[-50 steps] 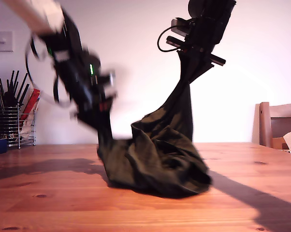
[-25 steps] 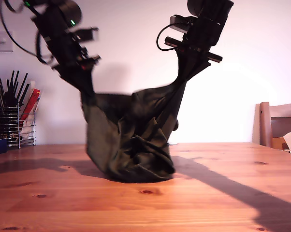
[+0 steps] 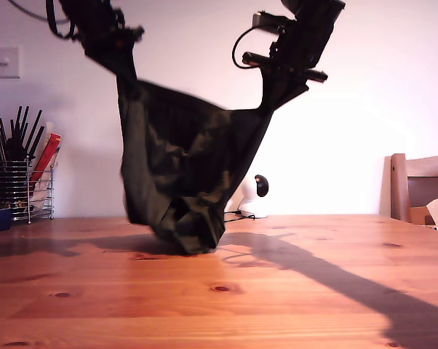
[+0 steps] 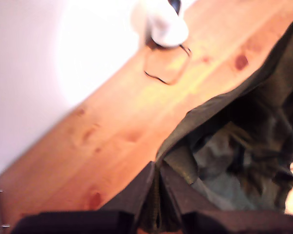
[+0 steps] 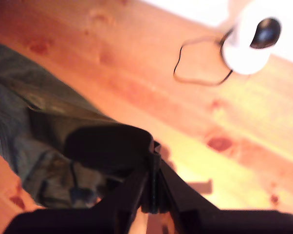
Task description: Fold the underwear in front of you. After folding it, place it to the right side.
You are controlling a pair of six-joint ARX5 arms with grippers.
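The underwear is a dark olive cloth that hangs spread between both grippers, and only its lowest bunched part touches the wooden table. My first gripper is high at the exterior view's left, shut on one upper corner. My second gripper is high at the exterior view's right, shut on the other corner. The first wrist view shows my first gripper pinching the hem, with the underwear drooping below. In the second wrist view my second gripper clamps a fold of the underwear.
A small white round camera with a cable stands at the table's back, also in the wrist views. A wire utensil rack stands at the exterior view's left, and a wooden chair at its right.
Both grippers have risen, the one at the exterior view's left much more and outward. The underwear went from a heap on the table to hanging stretched between them.
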